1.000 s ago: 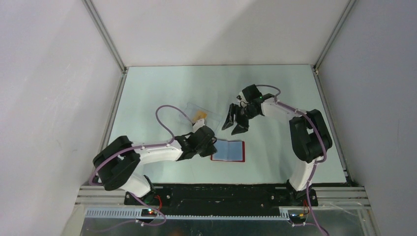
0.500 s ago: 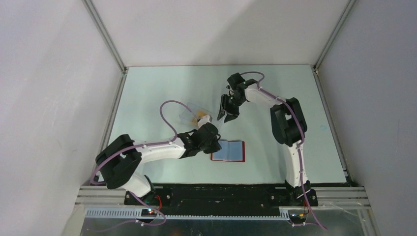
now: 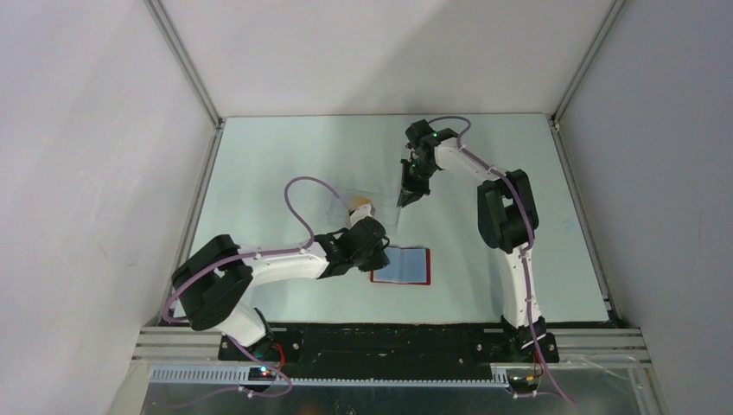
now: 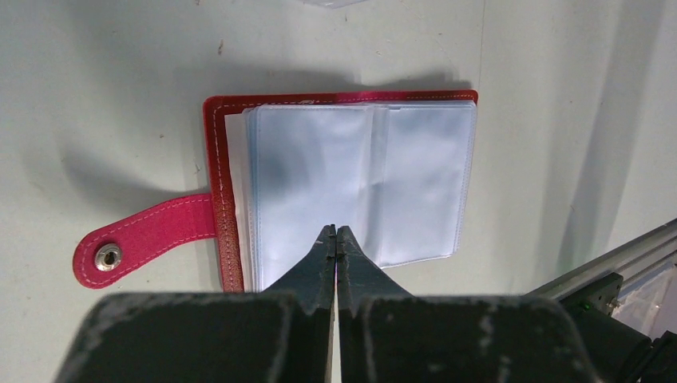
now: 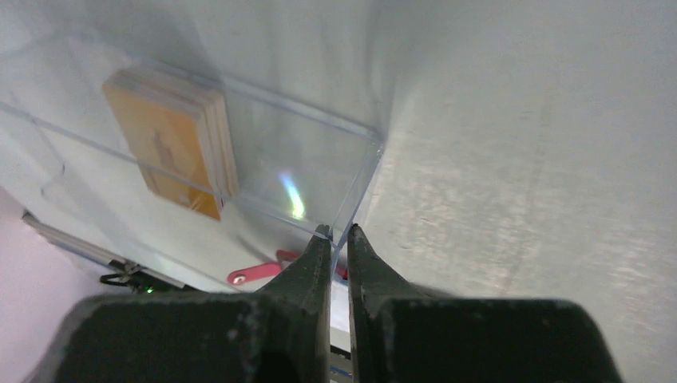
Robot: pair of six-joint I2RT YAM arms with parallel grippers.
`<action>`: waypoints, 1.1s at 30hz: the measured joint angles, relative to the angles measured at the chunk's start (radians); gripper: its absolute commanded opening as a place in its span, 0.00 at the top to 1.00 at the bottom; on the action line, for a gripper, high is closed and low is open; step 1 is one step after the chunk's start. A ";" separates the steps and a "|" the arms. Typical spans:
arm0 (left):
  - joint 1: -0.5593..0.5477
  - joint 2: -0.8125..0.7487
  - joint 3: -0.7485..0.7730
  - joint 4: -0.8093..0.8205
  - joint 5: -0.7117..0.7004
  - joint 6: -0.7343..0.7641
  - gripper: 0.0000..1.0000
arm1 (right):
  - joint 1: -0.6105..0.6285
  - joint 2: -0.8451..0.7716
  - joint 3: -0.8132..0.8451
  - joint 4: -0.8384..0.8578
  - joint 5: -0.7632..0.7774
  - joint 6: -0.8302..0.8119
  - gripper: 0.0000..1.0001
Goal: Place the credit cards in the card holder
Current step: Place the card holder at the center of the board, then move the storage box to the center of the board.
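As one looks down from above, the pale greenish table (image 3: pixel 285 156) lies boxed in by plain grey-white walls (image 3: pixel 380 52) with aluminium posts in the corners. The left arm stretches low from the lower left towards the middle, its left gripper (image 3: pixel 379 253) at the left edge of the card holder (image 3: pixel 406 265), which lies open and flat just below the centre. The right arm stands up from the lower right and bends back over the table, its right gripper (image 3: pixel 406 194) pointing down beside a clear plastic box (image 3: pixel 346 194) where a bit of orange, the credit cards (image 3: pixel 361 207), shows. From the left wrist, the jaws are pressed together on nothing, tips over the lower edge of the holder's cloudy blue-grey sleeves (image 4: pixel 351 171). The red cover frames them, and a red tab (image 4: pixel 144 239) with a metal snap sticks out at the left. From the right wrist, the cards sit as a neat orange stack, upper left, inside the box. The jaws are down to a thin slit with the box's near corner wall caught between them.
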 measured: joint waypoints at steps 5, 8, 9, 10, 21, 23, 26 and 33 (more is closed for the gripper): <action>-0.003 0.020 0.004 0.000 0.005 0.005 1.00 | -0.049 0.000 0.018 -0.053 0.050 -0.056 1.00; -0.004 0.022 0.004 -0.001 0.005 0.007 1.00 | -0.074 -0.003 0.024 -0.072 0.086 -0.084 1.00; -0.004 0.022 0.004 -0.001 0.005 0.009 1.00 | -0.080 -0.006 0.023 -0.080 0.099 -0.095 1.00; -0.005 0.022 0.004 -0.001 0.005 0.011 1.00 | -0.088 -0.011 0.021 -0.089 0.118 -0.105 1.00; -0.005 0.024 0.004 -0.001 0.006 0.013 1.00 | -0.146 -0.076 -0.052 -0.154 0.289 -0.196 0.99; -0.005 0.024 0.004 -0.001 0.006 0.012 1.00 | -0.148 -0.090 -0.072 -0.158 0.328 -0.209 0.89; -0.005 0.024 0.004 -0.001 0.006 0.012 1.00 | -0.156 -0.122 -0.116 -0.158 0.364 -0.216 0.70; -0.005 0.024 0.004 -0.001 0.006 0.013 1.00 | -0.181 -0.214 -0.143 -0.169 0.393 -0.224 0.41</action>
